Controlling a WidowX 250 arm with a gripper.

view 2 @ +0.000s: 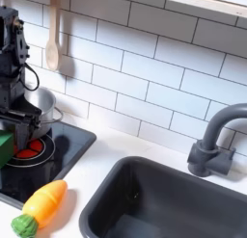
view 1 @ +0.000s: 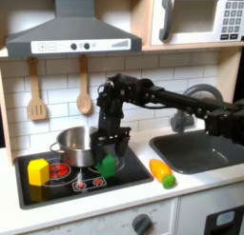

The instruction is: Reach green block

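The slim, all-black jointed robot arm (view 1: 162, 96) is built of boxy matte segments linked by chunky joints. Its black two-fingered gripper (view 1: 108, 144) has narrow fingers. In the second exterior view, thin dark cables (looped loosely) run along its blocky black housing (view 2: 12, 44).

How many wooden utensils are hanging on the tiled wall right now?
2. In the first exterior view, a slotted wooden spatula hangs leftmost and a wooden spoon hangs to its right, above the steel pot. One shows in the second exterior view. Others could be hidden behind the arm.
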